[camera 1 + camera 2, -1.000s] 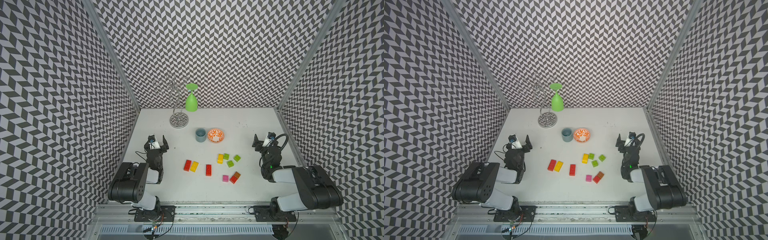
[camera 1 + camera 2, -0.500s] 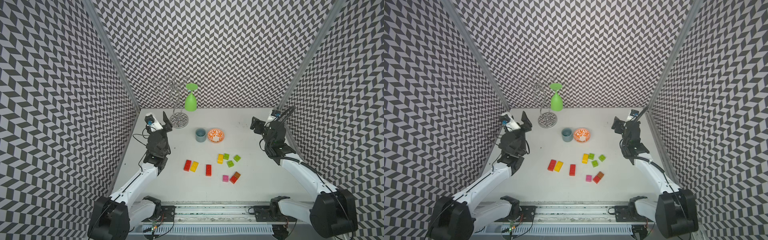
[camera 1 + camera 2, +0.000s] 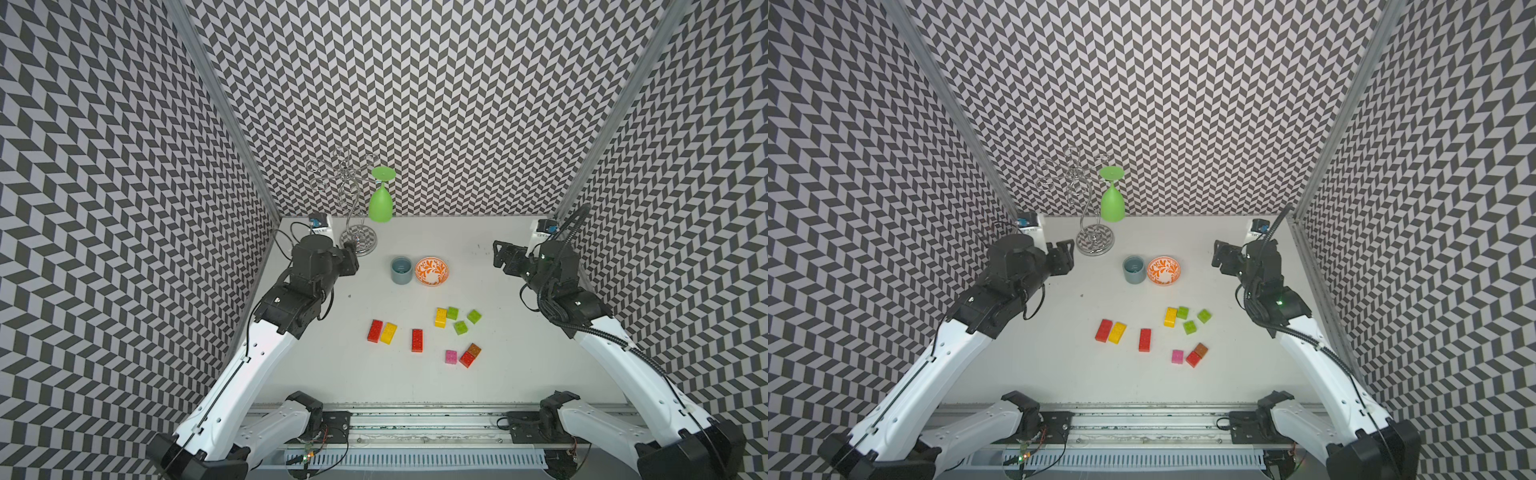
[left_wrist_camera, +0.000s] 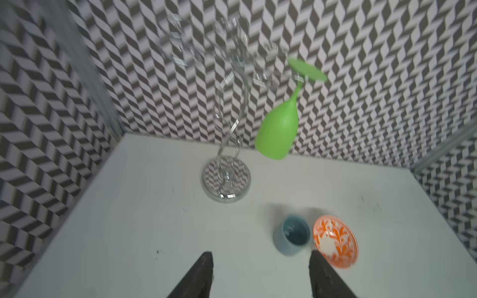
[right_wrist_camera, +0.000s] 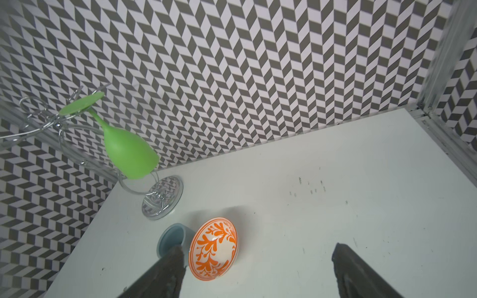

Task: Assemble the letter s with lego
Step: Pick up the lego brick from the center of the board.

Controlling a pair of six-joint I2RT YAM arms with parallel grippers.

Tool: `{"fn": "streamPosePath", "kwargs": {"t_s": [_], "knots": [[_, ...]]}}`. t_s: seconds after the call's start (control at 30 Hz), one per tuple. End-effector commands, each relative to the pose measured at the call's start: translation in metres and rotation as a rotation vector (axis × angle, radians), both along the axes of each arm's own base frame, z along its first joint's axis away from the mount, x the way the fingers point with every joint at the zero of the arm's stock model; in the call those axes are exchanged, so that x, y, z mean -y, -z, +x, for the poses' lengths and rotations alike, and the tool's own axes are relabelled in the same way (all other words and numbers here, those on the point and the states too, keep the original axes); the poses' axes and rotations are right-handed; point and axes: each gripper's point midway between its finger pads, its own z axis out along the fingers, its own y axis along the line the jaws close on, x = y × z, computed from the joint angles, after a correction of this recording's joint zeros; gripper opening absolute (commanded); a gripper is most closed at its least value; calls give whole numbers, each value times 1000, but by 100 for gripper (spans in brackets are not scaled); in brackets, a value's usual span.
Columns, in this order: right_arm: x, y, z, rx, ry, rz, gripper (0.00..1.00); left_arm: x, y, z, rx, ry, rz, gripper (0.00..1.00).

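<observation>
The lego lies loose on the white table in both top views. A red brick [image 3: 375, 331] touches a yellow one [image 3: 388, 333], and a long red brick [image 3: 417, 340] lies alone. Further right sit a yellow brick [image 3: 441, 316], three lime green squares [image 3: 460, 327], a pink square [image 3: 451, 356] and a joined red and brown pair [image 3: 470, 355]. My left gripper [image 3: 351, 257] [image 4: 260, 255] hovers open and empty at the back left. My right gripper [image 3: 500, 255] [image 5: 258, 246] hovers open and empty at the back right. Neither wrist view shows any lego.
A blue-grey cup [image 3: 401, 270] and an orange-patterned bowl [image 3: 432, 271] stand side by side behind the bricks. A wire stand [image 3: 358, 241] holds an upside-down green goblet [image 3: 380, 203] at the back left. Patterned walls close three sides.
Both arms have unfolded from low near the front rail and reached up and back over the table. The left jaws have narrowed. The bricks have not moved.
</observation>
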Motion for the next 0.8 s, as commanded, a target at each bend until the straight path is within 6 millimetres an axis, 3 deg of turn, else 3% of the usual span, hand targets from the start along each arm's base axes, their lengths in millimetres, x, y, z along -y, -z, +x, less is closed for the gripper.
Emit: {"fn": "streamPosePath", "kwargs": {"t_s": [0.0, 0.17, 0.27, 0.37, 0.47, 0.63, 0.77], "knots": [[-14, 32, -14, -148, -89, -1, 90, 50, 82, -47, -321, 155, -9, 60], [-8, 63, -30, -227, -95, -41, 90, 120, 127, -84, -468, 268, -61, 59], [-3, 71, -35, -231, -84, -68, 91, 143, 152, -95, -546, 288, -57, 62], [1, 79, -37, -248, -80, -97, 91, 151, 172, -96, -600, 283, -38, 74], [-3, 89, -38, -273, -101, -93, 91, 160, 190, -97, -654, 310, -14, 76], [-5, 99, -39, -297, -114, -92, 91, 171, 230, -107, -769, 342, 15, 70], [-5, 102, -39, -301, -117, -101, 92, 171, 250, -107, -804, 337, 56, 64]]}}
